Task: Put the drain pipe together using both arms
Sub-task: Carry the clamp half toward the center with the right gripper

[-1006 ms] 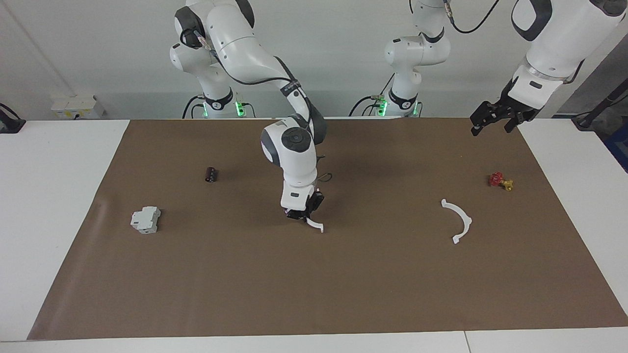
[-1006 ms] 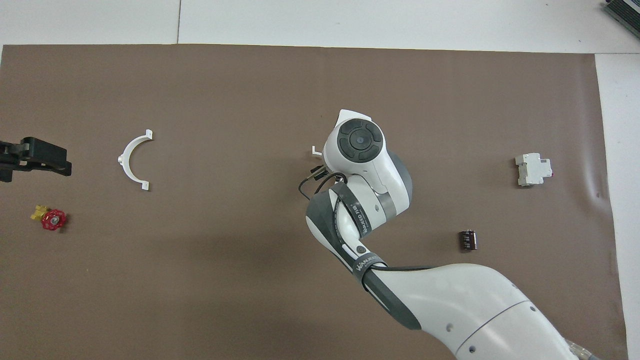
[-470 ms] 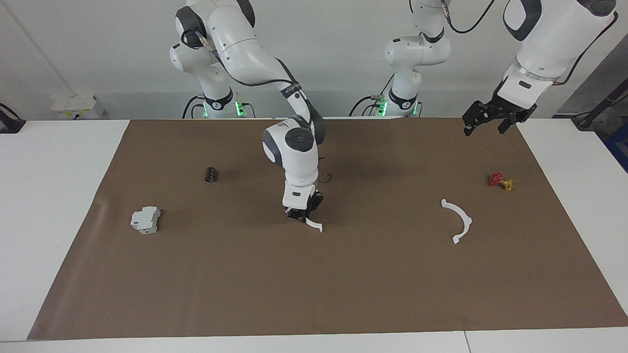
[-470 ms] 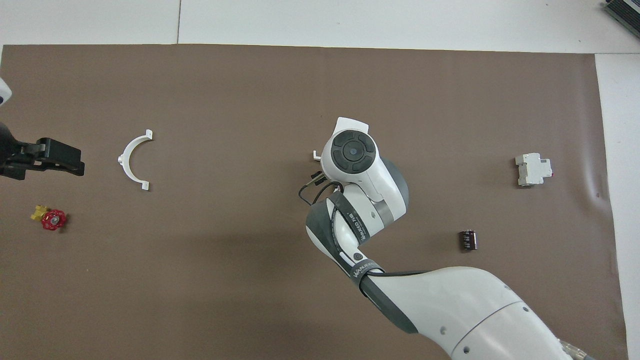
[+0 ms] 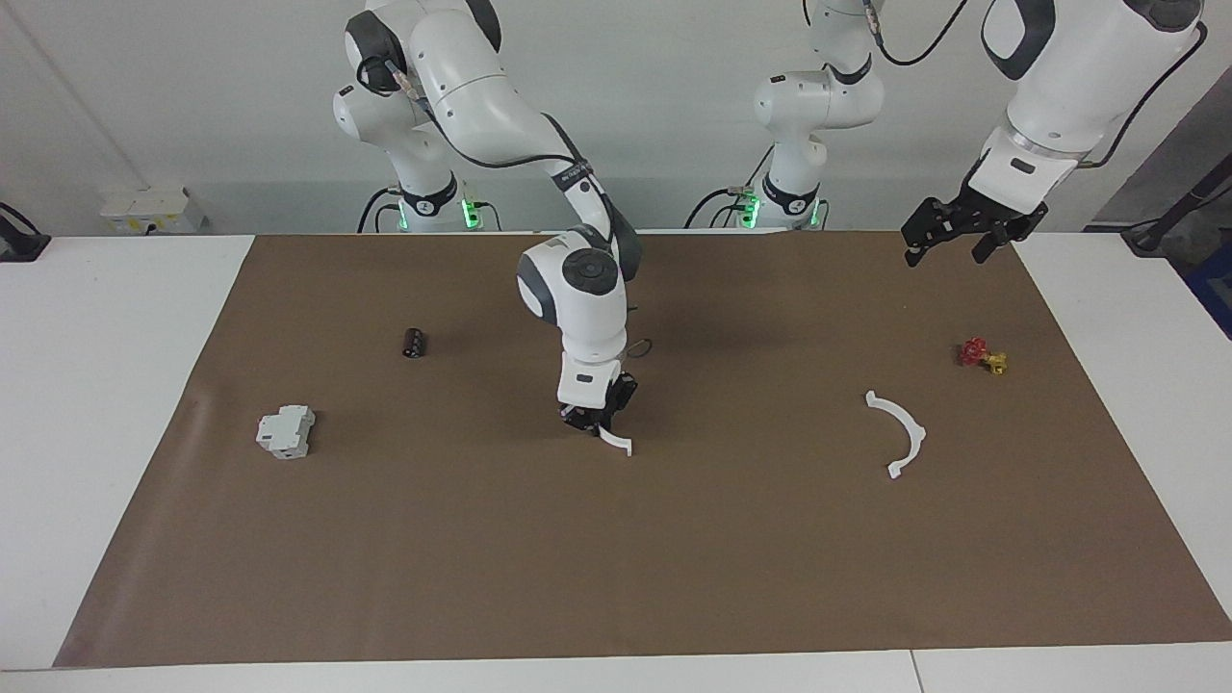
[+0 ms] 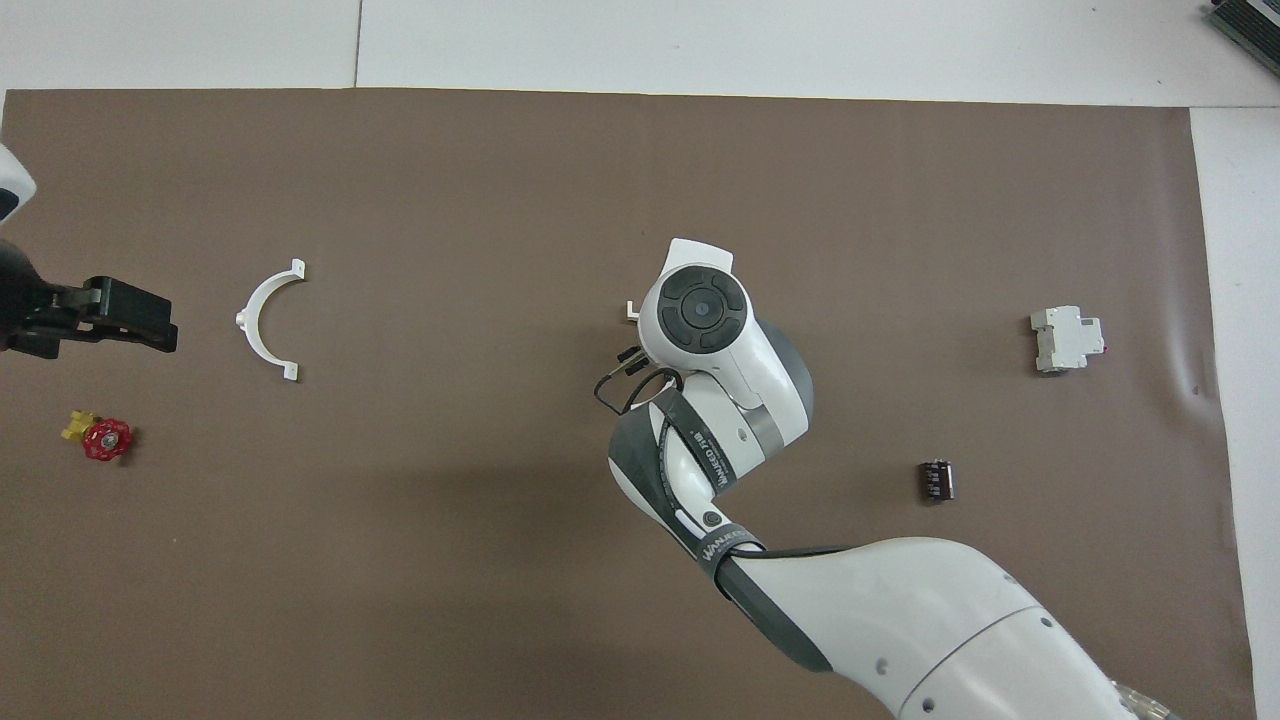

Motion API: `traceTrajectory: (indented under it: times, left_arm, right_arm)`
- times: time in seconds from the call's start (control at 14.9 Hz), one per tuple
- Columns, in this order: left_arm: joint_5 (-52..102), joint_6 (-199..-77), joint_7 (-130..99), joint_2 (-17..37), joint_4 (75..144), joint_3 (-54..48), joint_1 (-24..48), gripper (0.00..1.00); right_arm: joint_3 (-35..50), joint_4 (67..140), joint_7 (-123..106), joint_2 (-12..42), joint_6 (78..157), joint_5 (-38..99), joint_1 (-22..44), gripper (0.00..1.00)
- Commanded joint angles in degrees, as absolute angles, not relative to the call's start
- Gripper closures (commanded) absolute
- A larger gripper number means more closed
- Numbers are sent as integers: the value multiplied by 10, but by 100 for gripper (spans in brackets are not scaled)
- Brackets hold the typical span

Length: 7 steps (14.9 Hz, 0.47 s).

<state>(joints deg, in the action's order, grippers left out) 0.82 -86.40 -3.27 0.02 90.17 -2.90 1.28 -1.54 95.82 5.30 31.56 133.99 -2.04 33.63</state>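
Step in hand: the right hand (image 5: 597, 422) is low at the middle of the table (image 5: 135, 385), at one end of a white half-ring (image 5: 617, 442); it looks to be setting the piece down or just letting go.
Right hand state: cannot tell whether its fingers grip the half-ring or have parted; they sit right at the piece's end, and the rest of the arc rests on the brown mat (image 5: 674, 558).
Right arm pose: reaches in from its base, forearm slanting down, wrist pointing straight down; from overhead it hides all but one tab of the half-ring.
Second half-ring (image 5: 899, 434): lies flat on the mat toward the left arm's end of the table, well apart from the first, untouched.
Left hand (image 5: 948, 234): open, held high over the mat's edge near a small red and yellow valve (image 5: 982, 355).
Next move, as a judgement: the left hand must descend onto the second half-ring and carry it to the first so the ends meet.
Other things: a grey-white block (image 5: 286, 430) and a small dark cylinder (image 5: 414, 343), toward the right arm's end.
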Motion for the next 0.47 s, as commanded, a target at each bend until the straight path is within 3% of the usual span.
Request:
traceTrajectory:
  times: [0.0,0.4]
  left_arm:
    - [15,-875,-33,-18,923,-22,15,0]
    - [0,-889,-56,-26,941,-14,4,0]
  right_arm:
    - [-19,962,74,277,1340,-22,324,0]
    - [-25,962,84,184,1255,-21,245,0]
